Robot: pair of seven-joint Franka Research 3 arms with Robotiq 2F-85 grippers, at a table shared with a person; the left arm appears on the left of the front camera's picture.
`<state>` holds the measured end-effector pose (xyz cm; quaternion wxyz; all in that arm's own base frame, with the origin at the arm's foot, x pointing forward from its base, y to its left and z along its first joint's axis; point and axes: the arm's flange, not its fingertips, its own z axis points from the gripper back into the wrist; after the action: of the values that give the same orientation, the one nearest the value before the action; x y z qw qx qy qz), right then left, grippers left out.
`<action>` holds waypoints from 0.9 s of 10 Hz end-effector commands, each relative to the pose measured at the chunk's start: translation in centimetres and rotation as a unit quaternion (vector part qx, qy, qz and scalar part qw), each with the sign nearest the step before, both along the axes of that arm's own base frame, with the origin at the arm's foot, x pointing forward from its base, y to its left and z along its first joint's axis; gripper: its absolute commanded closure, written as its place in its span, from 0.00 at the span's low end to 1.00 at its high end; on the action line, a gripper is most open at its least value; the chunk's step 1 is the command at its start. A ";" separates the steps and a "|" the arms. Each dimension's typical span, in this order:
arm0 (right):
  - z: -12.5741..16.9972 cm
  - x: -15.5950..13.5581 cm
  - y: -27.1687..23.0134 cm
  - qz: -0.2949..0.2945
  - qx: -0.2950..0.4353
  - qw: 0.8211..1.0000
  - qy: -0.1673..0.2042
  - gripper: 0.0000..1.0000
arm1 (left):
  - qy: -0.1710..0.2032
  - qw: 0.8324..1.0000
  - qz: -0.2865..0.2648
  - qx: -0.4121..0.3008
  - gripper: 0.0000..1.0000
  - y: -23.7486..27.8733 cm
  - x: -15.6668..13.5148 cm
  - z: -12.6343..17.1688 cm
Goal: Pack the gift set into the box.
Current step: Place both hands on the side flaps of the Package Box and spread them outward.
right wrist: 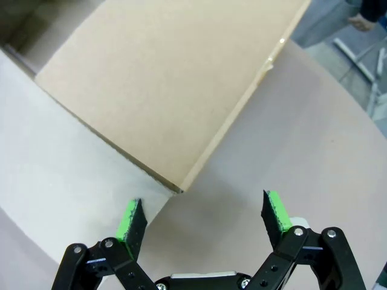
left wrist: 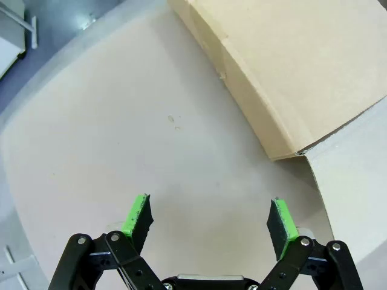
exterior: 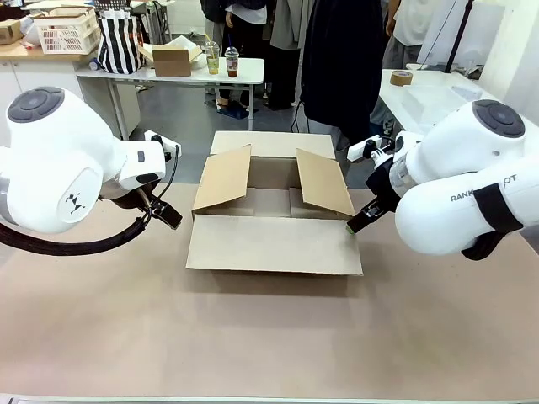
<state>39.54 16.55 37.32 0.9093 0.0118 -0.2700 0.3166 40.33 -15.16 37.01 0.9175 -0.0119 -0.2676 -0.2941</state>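
From the front camera I see the box (exterior: 274, 244) in the middle of the tabletop (exterior: 253, 337), open. Its near flap lies flat toward me, the far flap is folded back, and the left and right flaps stand tilted up over the bare cardboard floor inside. That view alone shows the two arms together. The left arm bends in from the left, with the left gripper (exterior: 168, 216) angled down, near the box's left side but apart from it. The right arm curls in from the right, and the right gripper (exterior: 358, 223) points down at the near right corner of the box. I cannot tell from here whether it touches the cardboard.

The wrist cameras give me what the front one cannot, which is the gap between the fingers. On the left wrist view the left gripper (left wrist: 210, 214) has its fingers spread wide over bare tabletop (left wrist: 121, 151), holding nothing. The box (left wrist: 302, 72) runs along the upper right of that view. On the right wrist view the right gripper (right wrist: 202, 212) is spread just as wide and holds nothing. One green pad sits over the pale near flap, and the other is over the tabletop (right wrist: 290, 139). The box (right wrist: 169, 84) has a tilted flap that rises ahead of the fingers.

For writing, I can read "RANK" and "OT" on the right arm's shell, with a black strap crossing between them.
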 end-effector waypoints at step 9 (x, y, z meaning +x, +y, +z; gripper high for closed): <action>19.2 -8.2 -6.5 -0.064 -0.014 0.997 -0.047 0.00 | -0.039 0.989 -0.139 -0.040 0.00 -0.1 -7.7 15.0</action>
<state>30.11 10.30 58.29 0.9035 -0.0304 -0.3384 0.2612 31.90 -14.88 53.91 0.8435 -0.0706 -0.3477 -0.4033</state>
